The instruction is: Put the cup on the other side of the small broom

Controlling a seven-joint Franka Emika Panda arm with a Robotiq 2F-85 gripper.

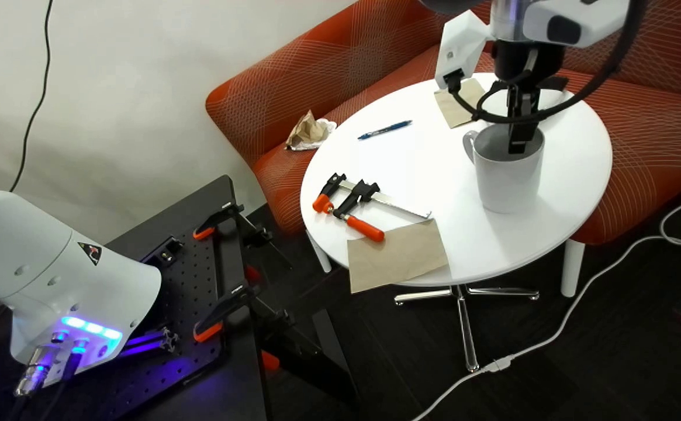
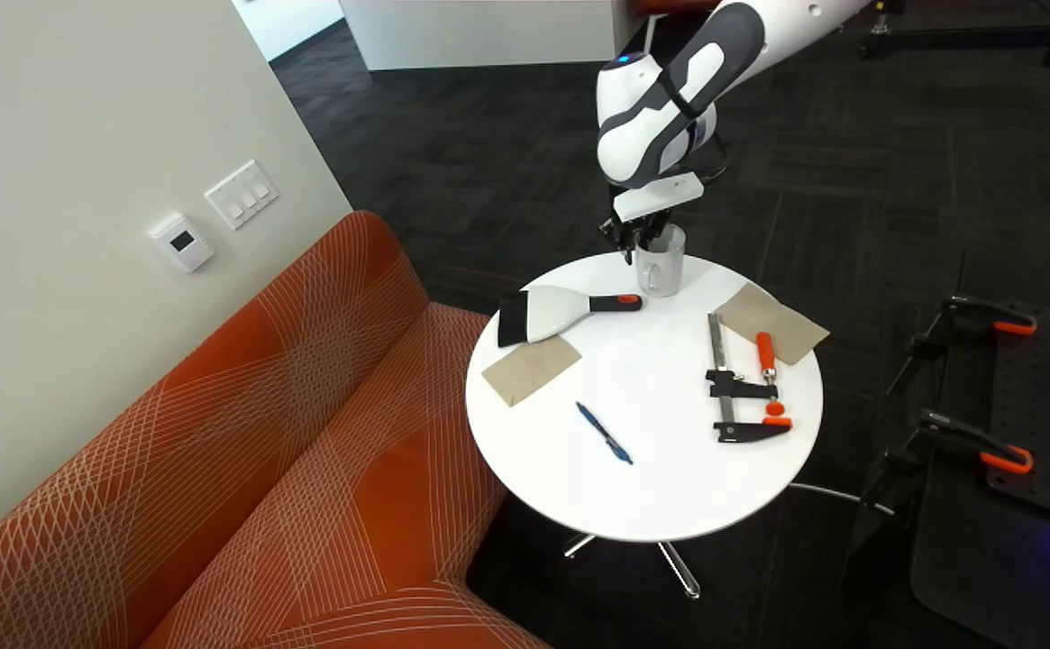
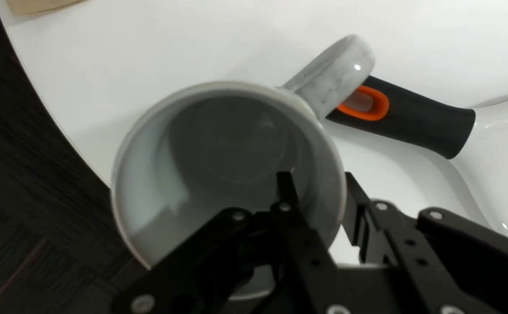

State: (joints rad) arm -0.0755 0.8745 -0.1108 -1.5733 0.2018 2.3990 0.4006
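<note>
The cup (image 3: 236,144) with the gripper (image 3: 318,176) astride its wall, not clasping it.
Wrist view: the fingers (image 3: 287,192) stand partly apart, one inside the cup, one outside, a gap showing between inner finger and wall; the small broom (image 3: 419,117) appears partly behind the cup's handle. In an exterior view, the cup is upright on the worktop (image 2: 660,370), near its edge, just beside the small broom's handle. In an exterior view, a clamp (image 1: 363,192) lies well apart from the cup.
</note>
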